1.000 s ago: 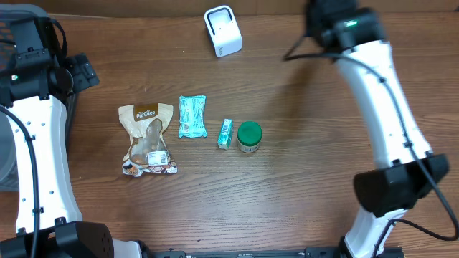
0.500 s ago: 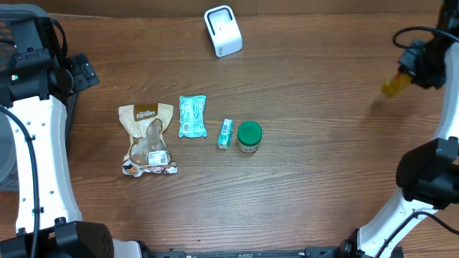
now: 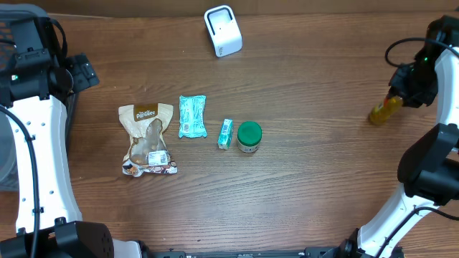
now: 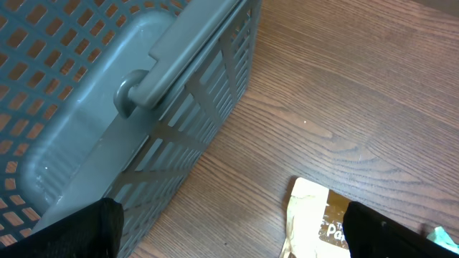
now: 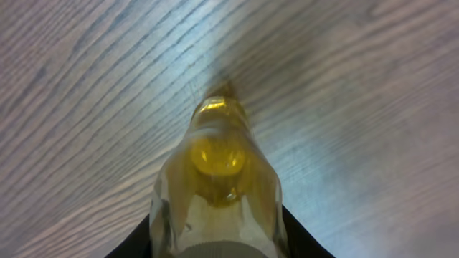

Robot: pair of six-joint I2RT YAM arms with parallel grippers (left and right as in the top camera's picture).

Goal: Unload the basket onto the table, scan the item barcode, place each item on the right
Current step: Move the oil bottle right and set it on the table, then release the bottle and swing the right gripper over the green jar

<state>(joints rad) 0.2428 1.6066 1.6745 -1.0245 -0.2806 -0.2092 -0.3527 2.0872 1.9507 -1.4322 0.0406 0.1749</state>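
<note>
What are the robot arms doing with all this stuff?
The right gripper is holding a yellow bottle over the right side of the table, far from the white scanner at the back. The left gripper is open and empty, next to a grey basket. A snack bag, a teal packet, a small box and a green-lidded jar sit in a row in the middle, with nothing touching them.
</note>
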